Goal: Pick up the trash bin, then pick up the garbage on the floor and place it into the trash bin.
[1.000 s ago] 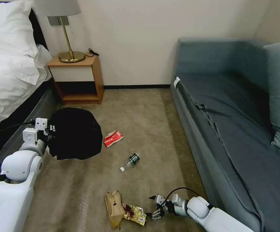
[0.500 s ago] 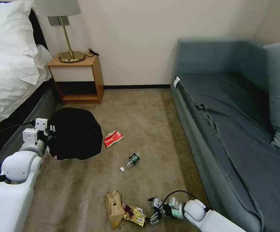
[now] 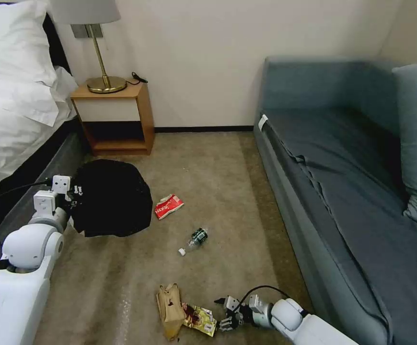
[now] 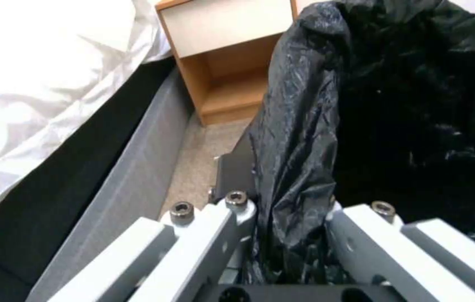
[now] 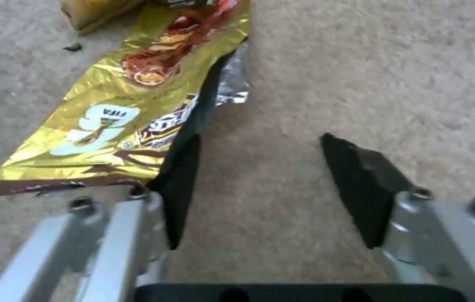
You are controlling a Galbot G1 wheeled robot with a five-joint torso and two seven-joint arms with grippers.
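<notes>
A: Where do we stand? Our left pincer [image 4: 287, 235] is clenched on the black liner and rim of the trash bin [image 3: 110, 199], holding it beside the bed [image 3: 7, 115], near the nightstand [image 3: 115, 115].

B: Good, so the bin is in hand. On the carpet [image 3: 218, 191] the litter lies scattered: the red packet [image 3: 169, 206] just beside the bin, the small bottle [image 3: 194, 240] nearer us, and the brown paper bag [image 3: 169, 309] touching the yellow wrapper [image 3: 200, 320] closest of all.

A: And our right pincer [image 3: 224, 314] is low over the carpet, spread wide and empty, right at the wrapper's edge. In the right wrist view one pad [image 5: 180, 184] sits at the torn foil edge of the wrapper [image 5: 120, 121]; the other is over bare carpet.

B: Then we judge the step in hand is grasping that wrapper. It is flat, thin foil, so we should slide sideways until its edge sits well between the pads, press lightly into the pile, then close.

A: Agreed. A pinch at the very corner could slip. We should also avoid snagging the paper bag beside it.

B: And keep the bin level and its mouth open for the drop.
</notes>
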